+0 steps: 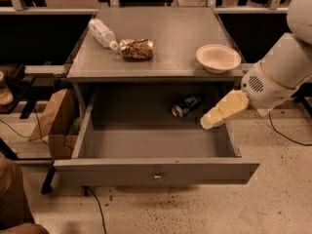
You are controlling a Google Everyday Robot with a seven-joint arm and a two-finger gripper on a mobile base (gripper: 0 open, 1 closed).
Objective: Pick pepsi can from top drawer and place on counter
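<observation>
The pepsi can [185, 105] lies on its side at the back right of the open top drawer [156, 172], silver end toward the front left. The counter [170, 38] is the grey top above it. My gripper [209, 121] hangs over the drawer's right side, a little right of and in front of the can, not touching it. It holds nothing that I can see.
On the counter lie a clear plastic bottle [101, 33], a snack bag [136, 48] and a cream bowl [218, 58] near the right front edge. A brown paper bag [56, 118] stands on the floor left of the cabinet. A cable [95, 204] runs on the floor.
</observation>
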